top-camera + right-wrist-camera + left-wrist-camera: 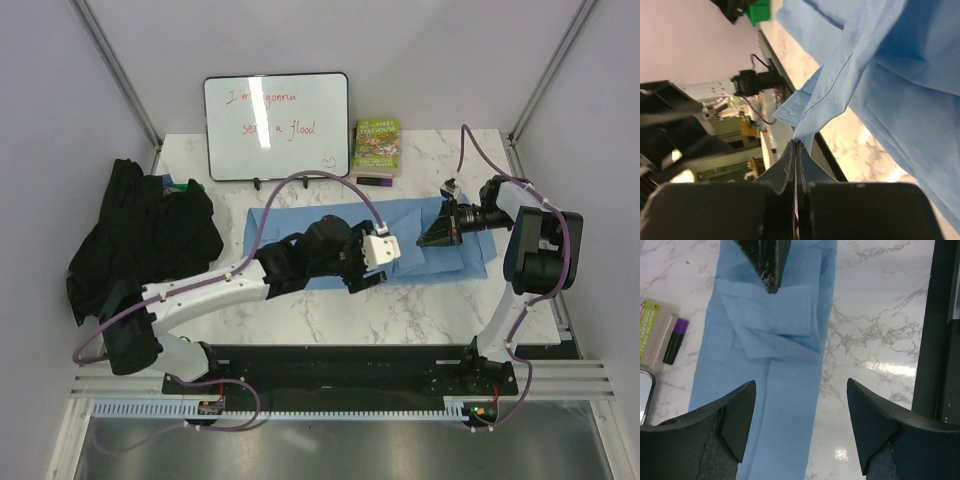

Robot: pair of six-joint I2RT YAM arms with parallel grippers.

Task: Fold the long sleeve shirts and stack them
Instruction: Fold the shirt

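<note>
The light blue shirt [300,225] lies folded into a long strip across the middle of the marble table. It also shows in the left wrist view [770,365] and the right wrist view [890,75]. My right gripper [435,234] is shut on an edge of the blue shirt [798,144] near its right end and holds it lifted. Its tip shows in the left wrist view [767,267]. My left gripper [385,265] hovers open and empty over the strip's near edge [801,384]. The black shirt [140,235] lies bunched at the table's left edge.
A whiteboard [277,125] stands at the back with a green-covered book [377,145] and a purple-capped marker [375,182] beside it. These also show in the left wrist view, book [647,325] and marker [675,340]. A black base plate [340,365] runs along the near edge.
</note>
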